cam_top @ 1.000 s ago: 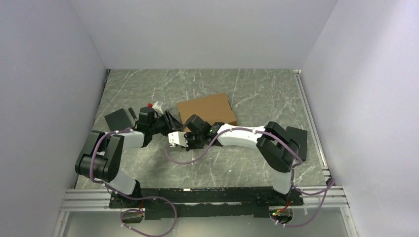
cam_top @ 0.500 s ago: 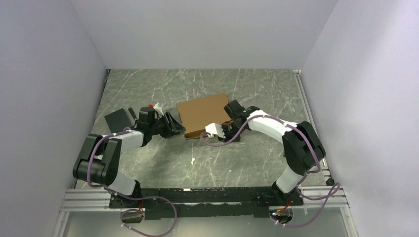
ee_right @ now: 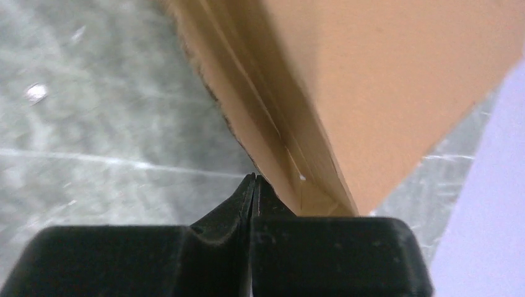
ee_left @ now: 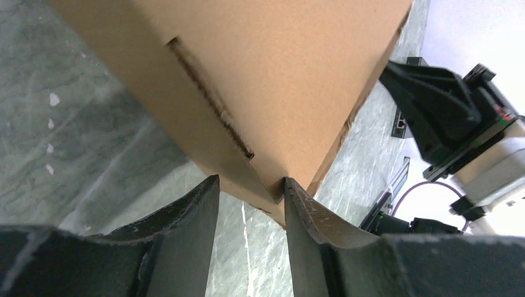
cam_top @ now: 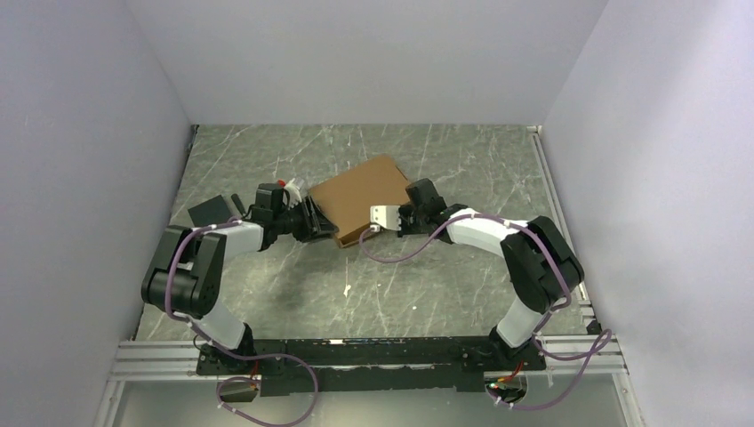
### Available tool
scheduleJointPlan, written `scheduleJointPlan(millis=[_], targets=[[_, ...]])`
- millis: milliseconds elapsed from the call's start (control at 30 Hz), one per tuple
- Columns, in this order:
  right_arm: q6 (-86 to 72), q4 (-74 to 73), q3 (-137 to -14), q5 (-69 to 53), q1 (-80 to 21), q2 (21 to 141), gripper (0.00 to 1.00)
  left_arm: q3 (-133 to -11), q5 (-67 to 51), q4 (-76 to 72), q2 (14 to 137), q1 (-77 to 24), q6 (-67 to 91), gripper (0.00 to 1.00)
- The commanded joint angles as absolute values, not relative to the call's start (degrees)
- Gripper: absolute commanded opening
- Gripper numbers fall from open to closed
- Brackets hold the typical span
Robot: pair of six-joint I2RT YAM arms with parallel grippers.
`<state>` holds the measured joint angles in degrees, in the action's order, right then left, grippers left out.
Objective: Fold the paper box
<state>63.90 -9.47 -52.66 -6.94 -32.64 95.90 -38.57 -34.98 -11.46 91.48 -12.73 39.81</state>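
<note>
Squinting at the overhead view, Ana asks: "Which way does the paper box [cam_top: 363, 189] lie from each hand?"

Ben: "It sits around the middle of the counter [cam_top: 445, 294], turned askew. Its long axis runs from the left toward the far right. Both hands meet it along the near long edge, one toward each end."

Ana: "And the left hand [ee_left: 251, 185]?"

Ben: "It's at the near-left corner, fingers spread, with the corner poking into the gap between them. It isn't clamped. Its camera looks down on the cardboard's top and side wall, and nothing shows that corner raised off the counter."

Ana: "The right hand [ee_right: 254, 180]?"

Ben: "Its fingers are pressed together with nothing between them. The tips sit just beside the box's edge, where layers of cardboard stack. The box lies ahead and to the right of those tips."

Ana: "So who is better placed?"

Ben: "Both are at the box, but only the left straddles cardboard. I'd say it need only close on the corner. The right would have to spread its fingers first, or simply push with its tips. A tug at one corner might swing the whole box round."
</note>
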Motion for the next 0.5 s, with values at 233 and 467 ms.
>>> scheduleJointPlan(millis=[233, 467], targets=[[59.57, -21.01, -53.63, -19.24, -30.19, 82.41, 0.11, -41.14, -30.33, -3.22, 82.95, -12.57, 36.78, 0.59], [28.63, -18.10, -54.53, -43.49, -16.55, 75.29, 0.67, -47.85, -24.37, 0.49, 72.94, -10.68, 32.15, 0.87]])
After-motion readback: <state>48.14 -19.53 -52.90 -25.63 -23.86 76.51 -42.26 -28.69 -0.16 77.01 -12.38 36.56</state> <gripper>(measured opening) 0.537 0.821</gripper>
